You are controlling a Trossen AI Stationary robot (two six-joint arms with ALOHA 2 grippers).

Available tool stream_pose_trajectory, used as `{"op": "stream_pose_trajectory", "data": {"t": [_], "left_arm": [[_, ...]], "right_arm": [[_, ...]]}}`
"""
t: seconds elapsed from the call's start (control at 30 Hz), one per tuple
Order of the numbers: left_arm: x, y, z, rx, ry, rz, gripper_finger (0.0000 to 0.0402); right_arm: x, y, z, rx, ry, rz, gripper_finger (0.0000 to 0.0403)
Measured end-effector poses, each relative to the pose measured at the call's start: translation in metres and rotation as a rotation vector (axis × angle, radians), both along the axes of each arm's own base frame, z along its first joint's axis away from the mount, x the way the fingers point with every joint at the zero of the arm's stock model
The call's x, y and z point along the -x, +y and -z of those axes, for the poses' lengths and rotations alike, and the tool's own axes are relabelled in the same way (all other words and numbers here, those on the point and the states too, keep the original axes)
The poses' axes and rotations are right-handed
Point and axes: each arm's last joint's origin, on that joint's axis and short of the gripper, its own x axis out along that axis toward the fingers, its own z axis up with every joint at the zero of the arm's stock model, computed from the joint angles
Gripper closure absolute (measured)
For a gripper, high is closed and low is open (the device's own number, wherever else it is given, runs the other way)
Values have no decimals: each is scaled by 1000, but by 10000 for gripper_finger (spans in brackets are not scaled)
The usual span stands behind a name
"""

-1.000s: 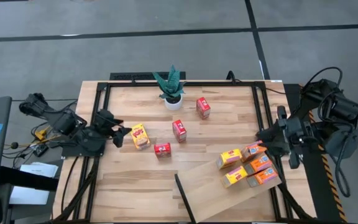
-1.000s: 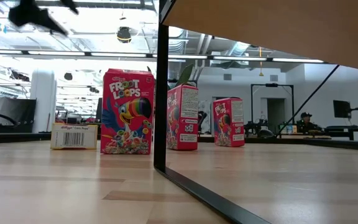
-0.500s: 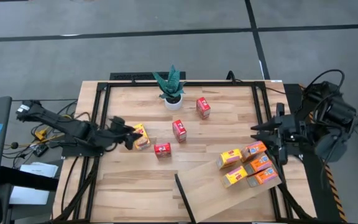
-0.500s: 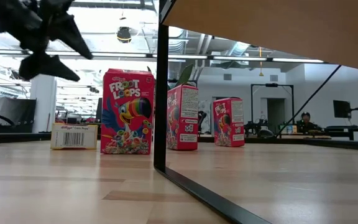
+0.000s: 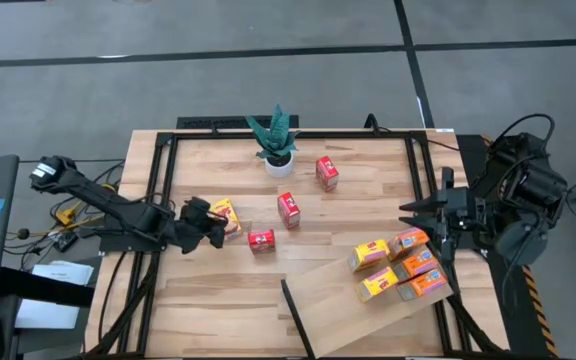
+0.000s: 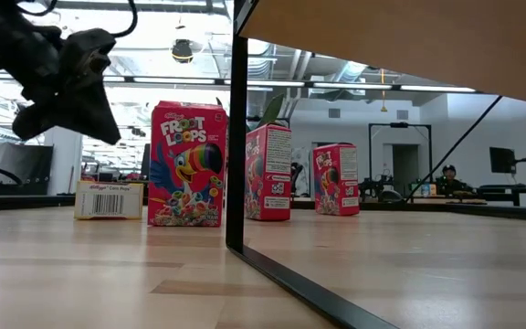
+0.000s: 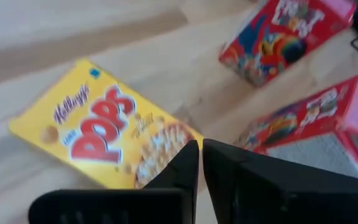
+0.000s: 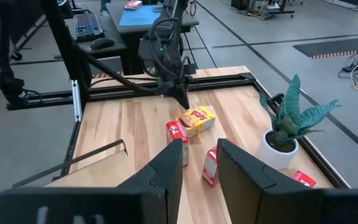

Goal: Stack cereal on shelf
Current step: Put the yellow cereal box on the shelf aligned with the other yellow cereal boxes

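A yellow cereal box [image 7: 101, 127] lies flat, face up, on the planked table [image 5: 198, 300], left of centre. My left gripper [image 7: 201, 146] hovers shut just above that box's end nearest the red boxes, clear of it in the low view [image 6: 106, 132]. Three red cereal boxes [image 5: 288, 209] [image 5: 327, 172] [image 5: 261, 240] stand on the table. The pale shelf [image 5: 353, 320] sits at the near right with several yellow and orange boxes [image 5: 371, 254] lying on it. My right gripper [image 5: 406, 214] waits open, high over the table's right edge beside those boxes.
A green potted plant [image 5: 276, 140] stands at the far middle. The shelf's dark edge [image 6: 236, 128] rises in front of the low camera, and its board [image 6: 382, 37] spans overhead there. Bare planks lie along the near left of the table.
My left gripper has come down toward the yellow box and moved a little toward the table's right edge. Its fingers were open half a second ago and have shut with nothing between them. My right gripper has edged slightly toward the table's left. No box has moved.
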Motion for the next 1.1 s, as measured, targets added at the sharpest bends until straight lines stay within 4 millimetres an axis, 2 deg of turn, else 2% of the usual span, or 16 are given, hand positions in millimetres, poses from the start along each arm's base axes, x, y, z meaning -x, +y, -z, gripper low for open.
{"op": "stream_pose_trajectory", "data": {"t": [0.53,0.87,1.1], "left_arm": [[-6,-26,34,19,82,-52,401],[4,-50,52,91,92,-74,401],[6,-59,63,122,95,-101,401]], "right_arm": [[1,-1,1,20,14,0,282],[1,-1,1,20,13,0,282],[1,-1,1,20,13,1,281]]}}
